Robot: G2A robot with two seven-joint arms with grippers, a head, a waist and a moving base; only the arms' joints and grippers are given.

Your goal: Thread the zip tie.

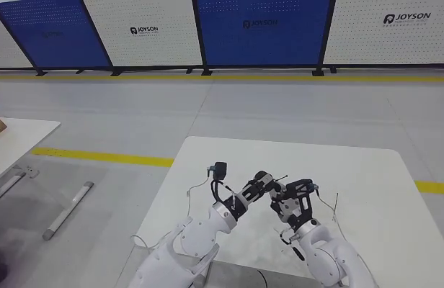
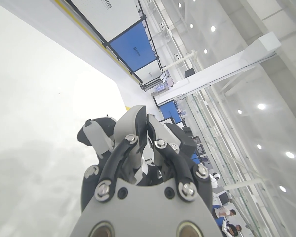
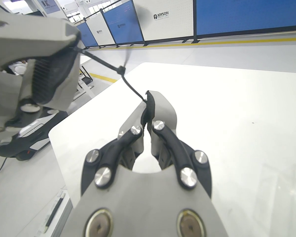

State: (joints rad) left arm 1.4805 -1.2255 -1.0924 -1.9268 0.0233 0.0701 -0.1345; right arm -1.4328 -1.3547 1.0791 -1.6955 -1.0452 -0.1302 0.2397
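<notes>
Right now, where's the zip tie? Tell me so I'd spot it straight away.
Look above the big white table, where the left tool and right tool meet. The zip tie is the thin black strip running between them, pinched by both. Only it has a small square block midway.

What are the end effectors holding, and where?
A thin black plastic zip tie: the right end effector and left end effector each pinch its strap, either side of the head.
</notes>
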